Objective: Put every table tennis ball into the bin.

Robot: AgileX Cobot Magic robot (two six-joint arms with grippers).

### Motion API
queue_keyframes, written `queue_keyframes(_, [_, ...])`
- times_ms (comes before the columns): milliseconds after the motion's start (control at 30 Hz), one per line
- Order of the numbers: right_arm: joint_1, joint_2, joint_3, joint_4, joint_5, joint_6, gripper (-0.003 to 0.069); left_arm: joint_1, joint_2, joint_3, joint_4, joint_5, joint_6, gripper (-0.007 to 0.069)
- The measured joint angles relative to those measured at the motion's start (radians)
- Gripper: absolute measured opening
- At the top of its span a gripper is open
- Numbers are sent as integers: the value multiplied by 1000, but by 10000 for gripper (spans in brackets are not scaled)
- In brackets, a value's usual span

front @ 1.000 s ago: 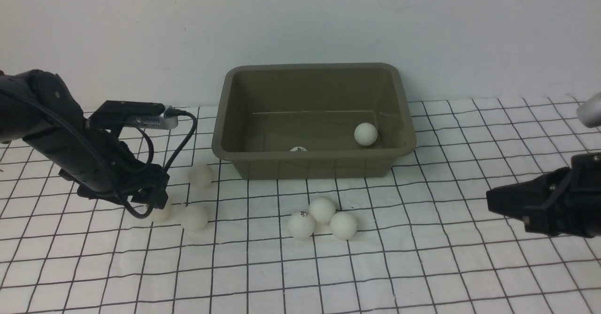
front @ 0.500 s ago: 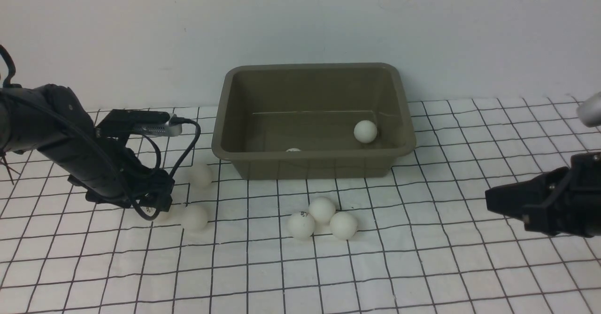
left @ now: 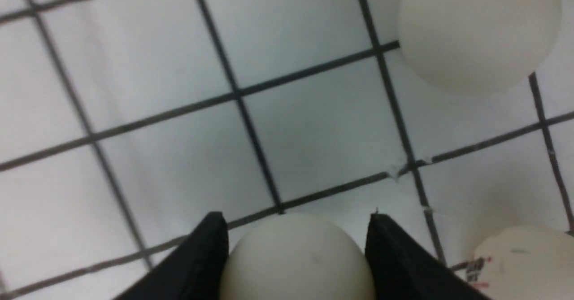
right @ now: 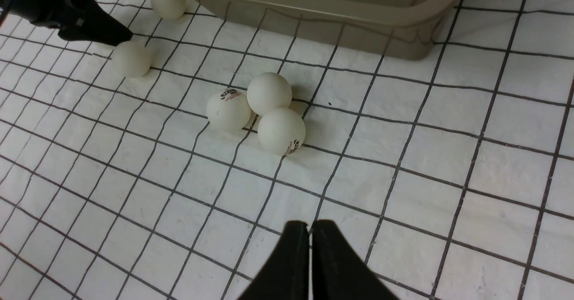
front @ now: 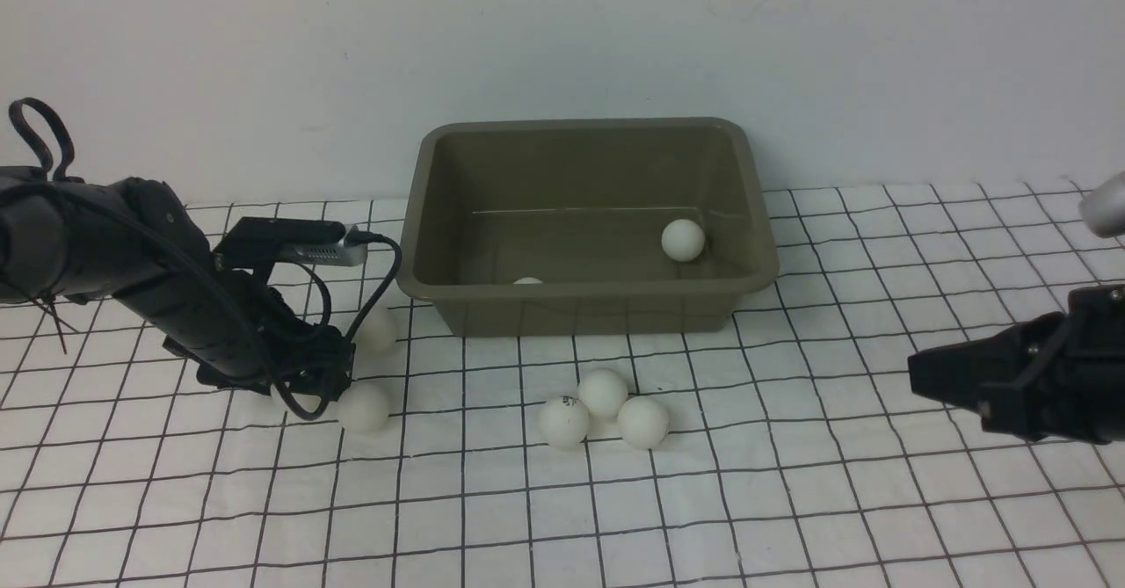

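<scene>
- Left jaws: set against both sides of one table tennis ball (left: 296, 264) resting on the desk (front: 791, 500), toward its left edge.
- Right jaws: pressed together, empty, near the right edge.
- Bin (front: 584, 307), at the far edge: two balls (front: 683, 240) inside; clustered three (front: 603, 392) just in front.

Ball (left: 296, 259) between left pincer (left: 294, 215) fingers cut off at view's edge; second ball (front: 527, 281) mostly hidden behind bin (front: 580, 307) rim.

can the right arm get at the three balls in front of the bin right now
Probably yes. The three balls lie on open cloth with nothing between them and the right gripper, which is shut and empty. They touch each other, so closing on one may nudge the rest.
</scene>
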Motion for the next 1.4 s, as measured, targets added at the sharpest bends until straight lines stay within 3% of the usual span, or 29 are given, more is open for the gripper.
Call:
queue_keyframes(200, [0,0,0,0,0,2,0,30,-150,-64,65,109,-40,349])
queue_keyframes(400, [0,0,0,0,-1,2,0,-119,-198,-275,57,128,-40,349])
queue_keyframes(633, [0,0,0,0,-1,2,0,-277,7,-500,44,96,-89,349])
queue_keyframes(900, [0,0,0,0,1,2,0,-326,222,-692,46,212,-103,349])
queue_keyframes(1100, [0,0,0,0,4,10,0,-325,283,-725,49,248,-104,465])
queue_keyframes(1233, [0,0,0,0,4,13,0,-325,284,-831,109,386,-118,492])
queue_keyframes(1333, [0,0,0,0,4,13,0,-325,259,-989,206,585,-132,472])
queue_keyframes(1400, [0,0,0,0,4,13,0,-325,233,-1065,264,639,-157,456])
